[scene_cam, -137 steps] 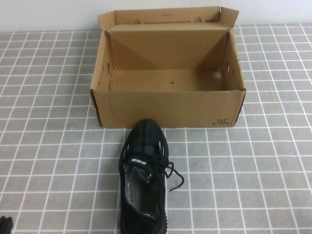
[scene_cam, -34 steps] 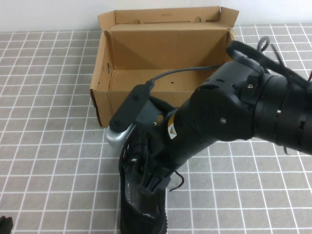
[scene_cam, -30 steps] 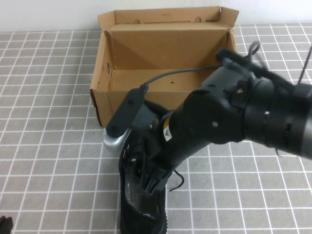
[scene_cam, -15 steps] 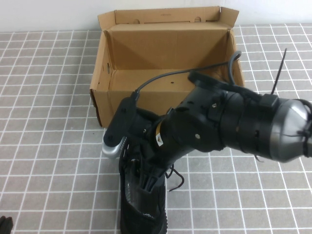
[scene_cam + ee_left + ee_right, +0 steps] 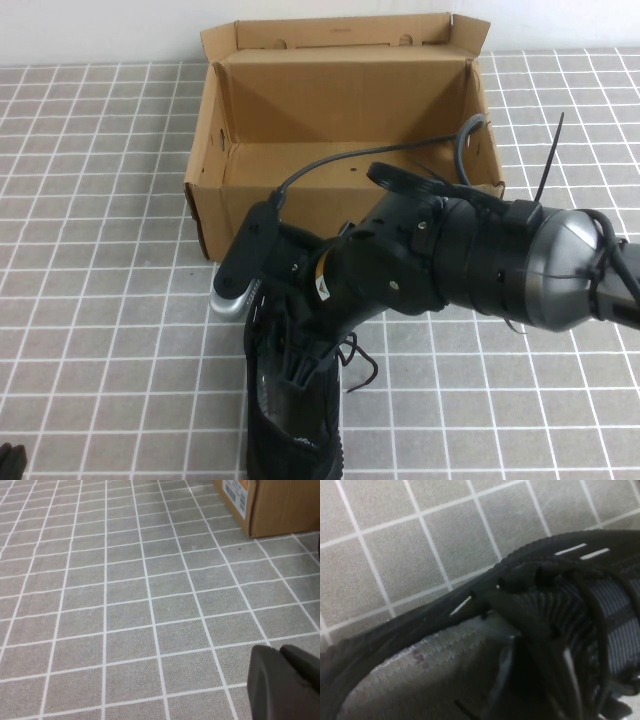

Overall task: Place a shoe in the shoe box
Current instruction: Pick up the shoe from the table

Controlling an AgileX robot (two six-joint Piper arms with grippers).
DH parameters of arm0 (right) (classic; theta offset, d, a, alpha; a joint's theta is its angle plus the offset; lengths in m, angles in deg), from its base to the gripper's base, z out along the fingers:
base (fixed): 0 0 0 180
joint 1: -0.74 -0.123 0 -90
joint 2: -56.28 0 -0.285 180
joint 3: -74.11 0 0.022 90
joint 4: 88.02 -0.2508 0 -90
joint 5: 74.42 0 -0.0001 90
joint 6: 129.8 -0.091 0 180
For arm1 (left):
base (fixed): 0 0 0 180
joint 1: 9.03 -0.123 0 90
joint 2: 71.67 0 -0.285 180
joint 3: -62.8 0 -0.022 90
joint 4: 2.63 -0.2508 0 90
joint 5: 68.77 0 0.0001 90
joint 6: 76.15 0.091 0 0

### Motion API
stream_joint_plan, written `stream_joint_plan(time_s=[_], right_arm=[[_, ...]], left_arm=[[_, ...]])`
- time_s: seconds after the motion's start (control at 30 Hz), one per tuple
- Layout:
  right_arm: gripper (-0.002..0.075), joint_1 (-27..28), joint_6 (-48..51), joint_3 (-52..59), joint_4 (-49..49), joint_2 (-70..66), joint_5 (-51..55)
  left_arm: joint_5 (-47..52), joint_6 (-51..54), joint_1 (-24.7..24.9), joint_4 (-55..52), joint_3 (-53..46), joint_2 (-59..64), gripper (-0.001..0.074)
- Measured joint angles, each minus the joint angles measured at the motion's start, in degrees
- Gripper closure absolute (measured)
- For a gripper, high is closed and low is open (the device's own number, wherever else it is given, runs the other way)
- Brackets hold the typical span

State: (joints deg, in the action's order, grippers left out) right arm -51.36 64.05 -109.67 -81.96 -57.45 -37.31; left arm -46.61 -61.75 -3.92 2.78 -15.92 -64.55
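The black knit shoe (image 5: 292, 432) lies on the tiled table just in front of the shoe box (image 5: 350, 215), toe toward the box. The brown cardboard box stands open, its flap lid up at the back and its inside bare. My right gripper (image 5: 300, 370) reaches down into the shoe's mouth at the tongue and laces. The right wrist view shows the shoe (image 5: 545, 580) very close, with its side dashes, laces and grey lining. My left gripper (image 5: 282, 680) is shut and holds nothing, low over bare tiles at the near left corner (image 5: 8, 462).
The right arm's bulky wrist and its cable (image 5: 350, 155) hang over the box's front wall. A corner of the box (image 5: 280, 505) with a white label shows in the left wrist view. Grey tiles surround the box and the shoe on all sides.
The right arm has come in over the shoe and brought its gripper to the shoe's mouth. Shoe, box and left arm have not moved.
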Motion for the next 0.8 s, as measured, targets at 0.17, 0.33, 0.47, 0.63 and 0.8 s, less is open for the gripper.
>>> stream_joint_plan(time_s=[0.17,0.33,0.47,0.63,0.8], right_arm=[[0.0371,0.0,0.0,-0.14,0.0,-0.42,0.0],[0.0557,0.0,0.0,-0.13,-0.1,-0.42,0.8],[0.0701,0.0,0.0,-0.13,-0.23,-0.46,1.98],[0.0724,0.0,0.0,-2.69,-0.59,-0.55,7.47],[0.0725,0.1,0.0,-9.17,-2.39,-0.69,18.91]], left_arm=[[0.0,0.0,0.0,0.0,0.0,0.0,0.0736],[0.0,0.0,0.0,0.0,0.0,0.0,0.0736],[0.0,0.0,0.0,0.0,0.0,0.0,0.0736],[0.0,0.0,0.0,0.0,0.0,0.0,0.0736],[0.0,0.0,0.0,0.0,0.0,0.0,0.0736]])
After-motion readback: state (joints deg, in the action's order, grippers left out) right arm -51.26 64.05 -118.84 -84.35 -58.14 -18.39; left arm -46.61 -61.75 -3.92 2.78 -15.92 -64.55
